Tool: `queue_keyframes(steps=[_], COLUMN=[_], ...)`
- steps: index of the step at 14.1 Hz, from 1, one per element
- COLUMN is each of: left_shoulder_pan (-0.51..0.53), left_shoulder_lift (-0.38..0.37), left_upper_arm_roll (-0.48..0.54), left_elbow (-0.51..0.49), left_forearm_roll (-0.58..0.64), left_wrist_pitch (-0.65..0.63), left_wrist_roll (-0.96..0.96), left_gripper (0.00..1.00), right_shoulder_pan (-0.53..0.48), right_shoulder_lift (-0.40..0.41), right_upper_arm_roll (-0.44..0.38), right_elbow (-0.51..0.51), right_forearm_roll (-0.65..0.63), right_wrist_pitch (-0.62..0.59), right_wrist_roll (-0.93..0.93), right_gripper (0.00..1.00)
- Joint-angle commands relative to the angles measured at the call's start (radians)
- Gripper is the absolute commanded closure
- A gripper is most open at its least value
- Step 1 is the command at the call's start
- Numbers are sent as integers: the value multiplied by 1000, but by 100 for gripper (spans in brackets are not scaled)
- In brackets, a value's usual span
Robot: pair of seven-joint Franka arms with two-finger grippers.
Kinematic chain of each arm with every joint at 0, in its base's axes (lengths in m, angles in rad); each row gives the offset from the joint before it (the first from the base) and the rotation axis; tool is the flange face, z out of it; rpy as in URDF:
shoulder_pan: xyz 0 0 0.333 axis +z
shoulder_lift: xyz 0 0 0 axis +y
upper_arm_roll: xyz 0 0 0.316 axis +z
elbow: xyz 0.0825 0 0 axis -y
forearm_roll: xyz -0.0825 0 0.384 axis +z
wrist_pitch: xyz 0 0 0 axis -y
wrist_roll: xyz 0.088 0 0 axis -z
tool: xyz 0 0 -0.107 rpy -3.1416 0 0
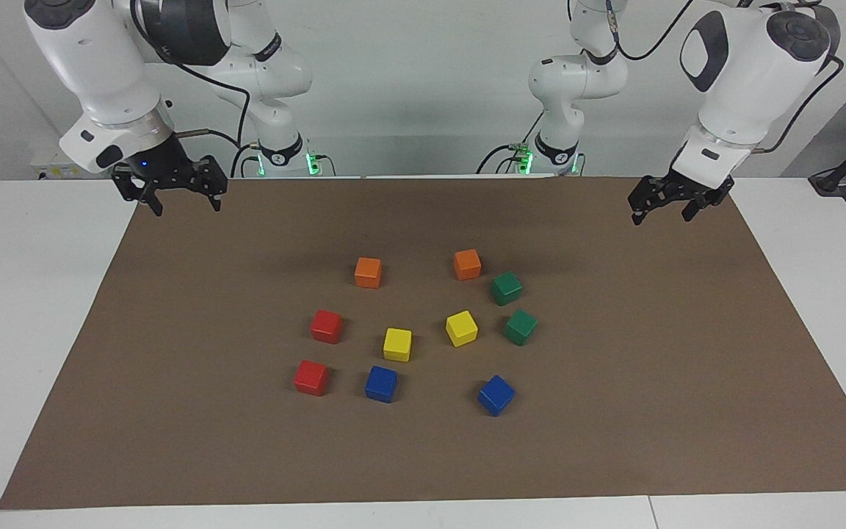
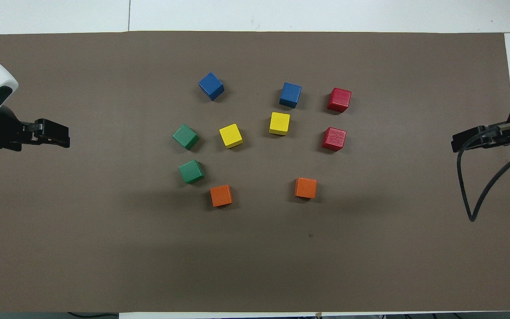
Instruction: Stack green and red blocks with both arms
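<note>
Both end effectors hang spread and empty over the brown mat's ends, the left end effector [image 1: 662, 211] and the right end effector [image 1: 182, 201]. The two green blocks [image 1: 506, 288] [image 1: 521, 327] sit toward the left arm's end of the counter [image 1: 26, 308], the two red blocks [image 1: 326, 326] [image 1: 311, 378] toward the right arm's, all unstacked and apart.

Ten cubes [image 1: 396, 344] lie apart mid-mat [image 1: 173, 441], none stacked, well clear of both tools.

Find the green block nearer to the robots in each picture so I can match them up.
Facing view: green block, just below the orange block, toward the left arm's end.
Overhead view: same green block, just above that orange block.
Shared landmark: that neighbouring orange block.
</note>
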Motion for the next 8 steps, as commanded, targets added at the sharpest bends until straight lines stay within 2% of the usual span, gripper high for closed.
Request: queue_keyframes(steps=[1, 5, 8], left_shoulder_pan=[14, 14, -3], left_shoulder_lift=[-5, -5, -2], left_upper_arm_roll=[-5, -5, -8], left_elbow=[9, 6, -40], left_forearm_roll=[-13, -13, -15], left_wrist_pitch=[-13, -2, 79], left_wrist_roll=[19, 17, 4], left_gripper=[0, 0, 0], right_shoulder_pan=[-2, -3, -3], right_shoulder_lift=[-27, -27, -27], right_upper_arm_roll=[2, 3, 3], right_elbow=[-28, -27, -27], right_forearm_roll=[-20, -17, -14], right_wrist_pitch=[8, 2, 5], right_wrist_roll=[-11, -9, -9], right_gripper=[0, 0, 0])
